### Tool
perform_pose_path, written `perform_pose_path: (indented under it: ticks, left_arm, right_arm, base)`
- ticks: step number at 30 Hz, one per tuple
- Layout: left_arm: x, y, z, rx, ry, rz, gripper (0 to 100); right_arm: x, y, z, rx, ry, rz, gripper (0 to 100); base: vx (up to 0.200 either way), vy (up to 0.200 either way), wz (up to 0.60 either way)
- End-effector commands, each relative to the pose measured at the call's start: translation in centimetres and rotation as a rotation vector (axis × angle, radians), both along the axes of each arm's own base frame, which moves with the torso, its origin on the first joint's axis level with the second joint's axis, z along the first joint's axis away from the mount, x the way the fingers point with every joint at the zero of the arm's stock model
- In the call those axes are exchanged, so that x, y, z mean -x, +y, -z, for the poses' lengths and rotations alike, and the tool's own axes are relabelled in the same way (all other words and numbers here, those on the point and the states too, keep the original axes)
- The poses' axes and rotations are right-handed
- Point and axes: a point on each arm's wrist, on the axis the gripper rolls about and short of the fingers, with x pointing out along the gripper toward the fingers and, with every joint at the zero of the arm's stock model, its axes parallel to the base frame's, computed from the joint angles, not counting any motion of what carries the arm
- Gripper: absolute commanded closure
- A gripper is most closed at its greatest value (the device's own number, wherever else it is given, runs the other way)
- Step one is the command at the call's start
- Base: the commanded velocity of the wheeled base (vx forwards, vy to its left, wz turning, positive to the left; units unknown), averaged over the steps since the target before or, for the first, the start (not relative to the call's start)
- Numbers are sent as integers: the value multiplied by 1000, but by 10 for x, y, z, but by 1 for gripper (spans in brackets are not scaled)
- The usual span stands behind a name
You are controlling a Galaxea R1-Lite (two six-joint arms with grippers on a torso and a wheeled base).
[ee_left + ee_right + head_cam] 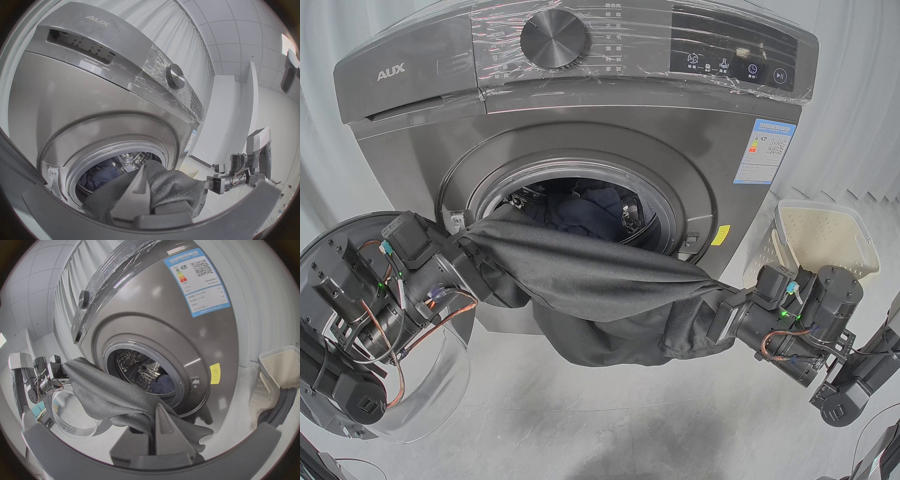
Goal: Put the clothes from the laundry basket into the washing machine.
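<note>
Grey garment (pixel 581 275) hangs mid-frame, stretched between left gripper (pixel 465 242) and right gripper (pixel 717 299), both clamped on it, likely for feeding into the drum (pixel 632 212).

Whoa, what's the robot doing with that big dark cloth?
The robot is holding a dark grey garment stretched between both grippers. The left gripper pinches one end and the right gripper the other. The garment hangs right in front of the open washing machine, its middle sagging below the opening. The door is swung open, and dark blue clothes already lie inside. The laundry basket stands on the floor beside the machine, on the robot's right.
</note>
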Motion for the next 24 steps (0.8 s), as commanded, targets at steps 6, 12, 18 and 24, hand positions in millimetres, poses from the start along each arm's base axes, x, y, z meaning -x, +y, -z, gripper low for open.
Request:
perform_pose_path:
  ticks: [6,12,18,24]
  left_arm:
    - [5,4,8,-25,25,14,100]
    - [2,10,8,-24,26,-10,100]
    - [-6,21,2,-10,4,-64,100]
    - [-9,24,-5,3,-24,-86,100]
  right_arm:
    - [-9,6,8,9,14,18,100]
    - [9,-4,-9,-22,-31,-2,100]
    - [20,-13,-15,-34,-57,-45,100]
    - [24,-13,-18,-39,-65,-48,100]
  base:
    - [0,0,0]
    - [0,0,0]
    - [0,0,0]
    - [0,0,0]
